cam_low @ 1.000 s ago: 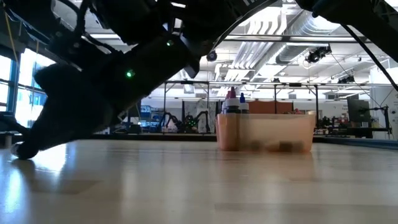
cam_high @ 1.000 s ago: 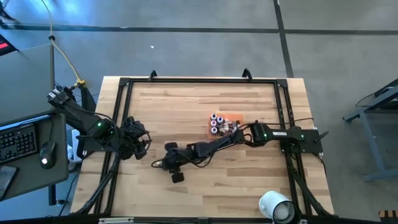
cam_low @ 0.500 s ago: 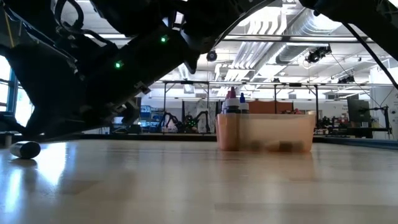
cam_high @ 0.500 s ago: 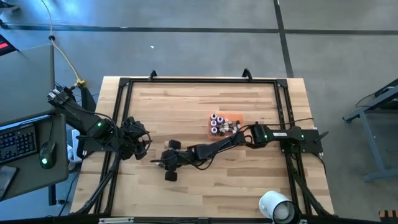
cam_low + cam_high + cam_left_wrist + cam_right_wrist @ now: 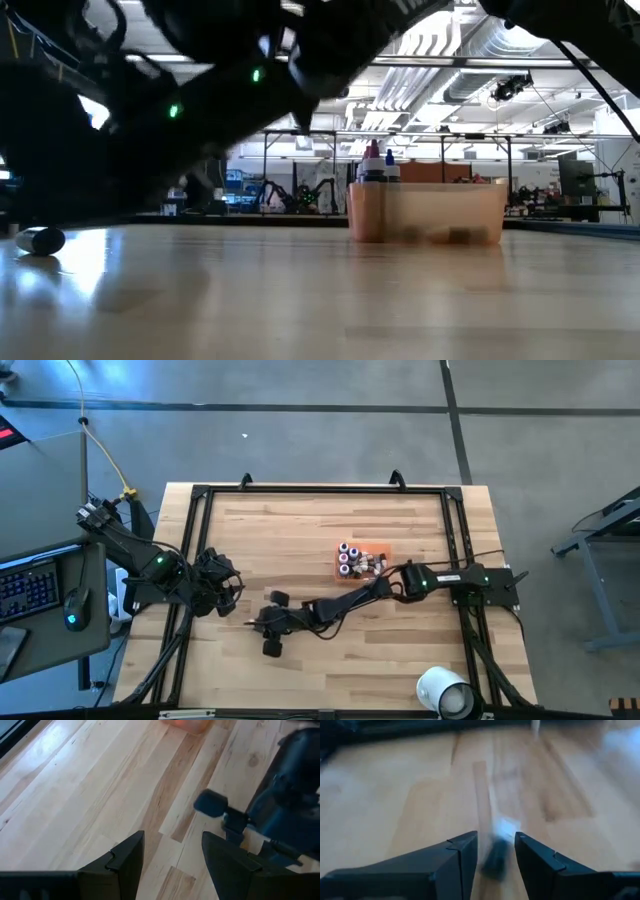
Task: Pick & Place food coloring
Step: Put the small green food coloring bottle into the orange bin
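My right gripper (image 5: 262, 624) reaches left of the tray (image 5: 360, 560); bottles (image 5: 350, 557) stand in it.

Probably robotics lab: ceiling ducts (image 5: 470, 40)

Two robot arms, left (image 5: 150, 565) and right (image 5: 380, 588), share one wooden table (image 5: 300, 530). One orange tray (image 5: 377, 554) holds roughly half a dozen small bottles (image 5: 350, 557), the exact number unclear. One bottle (image 5: 40, 240) lies alone on the tabletop. One white roll (image 5: 443, 691) stands near the corner.
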Robot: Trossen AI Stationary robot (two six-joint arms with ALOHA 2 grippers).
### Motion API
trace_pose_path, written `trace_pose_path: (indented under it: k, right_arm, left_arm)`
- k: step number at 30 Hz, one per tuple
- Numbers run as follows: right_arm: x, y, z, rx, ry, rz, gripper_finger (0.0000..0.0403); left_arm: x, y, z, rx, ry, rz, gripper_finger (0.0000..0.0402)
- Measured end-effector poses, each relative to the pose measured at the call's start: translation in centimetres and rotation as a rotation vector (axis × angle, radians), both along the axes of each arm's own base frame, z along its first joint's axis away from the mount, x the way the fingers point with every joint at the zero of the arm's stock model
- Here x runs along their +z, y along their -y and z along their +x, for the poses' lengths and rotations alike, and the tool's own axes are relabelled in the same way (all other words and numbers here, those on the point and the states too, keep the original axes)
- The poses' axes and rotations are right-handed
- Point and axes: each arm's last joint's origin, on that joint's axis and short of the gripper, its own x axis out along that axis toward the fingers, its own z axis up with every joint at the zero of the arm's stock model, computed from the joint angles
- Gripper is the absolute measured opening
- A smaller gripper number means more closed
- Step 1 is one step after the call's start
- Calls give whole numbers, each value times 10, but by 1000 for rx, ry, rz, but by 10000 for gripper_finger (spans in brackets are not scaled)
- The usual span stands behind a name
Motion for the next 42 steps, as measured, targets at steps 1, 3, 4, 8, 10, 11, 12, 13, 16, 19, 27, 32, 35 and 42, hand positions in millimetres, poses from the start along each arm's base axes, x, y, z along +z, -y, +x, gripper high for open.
trace_pose_path:
  k: [1, 3, 4, 8, 10, 11, 12, 13, 16, 19, 27, 32, 35, 42]
  right_arm:
    - [-6, -1, 0, -3, -5, -4, 124]
    - [-14, -2, -1, -42, -13, -35, 124]
    - [-15, -2, -1, -59, -18, -48, 124]
    - [-18, -3, -3, -86, -46, -78, 124]
    - [-19, -2, -3, -69, -54, -109, 123]
    - [-19, -3, -3, -54, -56, -129, 122]
    - [-19, -3, -3, -36, -56, -148, 119]
    - [-19, -4, -3, -23, -55, -158, 116]
    - [-18, -4, -3, -35, -44, -132, 101]
    - [-18, -1, -2, -45, -40, -109, 87]
    - [-13, 1, -2, -6, -42, -109, 81]
    - [36, 2, -12, 47, -100, -111, 81]
    - [92, 7, -31, 42, -165, -139, 81]
    - [187, 16, -116, -133, -467, -250, 84]
  left_arm:
    - [0, 0, 0, 0, 1, -1, 195]
    - [0, 0, 0, 0, 1, -1, 195]
    - [0, 0, 0, 0, 1, -1, 195]
    - [0, 0, 0, -1, 0, -3, 195]
    - [0, 0, 0, -2, -1, -3, 195]
    - [0, 0, 0, -2, -1, -3, 195]
    - [0, 0, 0, -1, -1, -3, 195]
    - [0, 0, 0, -2, -1, -3, 195]
    - [0, 0, 0, -2, -2, -3, 195]
    - [0, 0, 0, -2, -2, -4, 195]
    - [0, 0, 0, -2, -2, -4, 195]
    - [0, 0, 0, -2, -3, -4, 195]
    - [0, 0, 0, -2, -4, -3, 195]
    - [0, 0, 0, -2, -4, -3, 195]
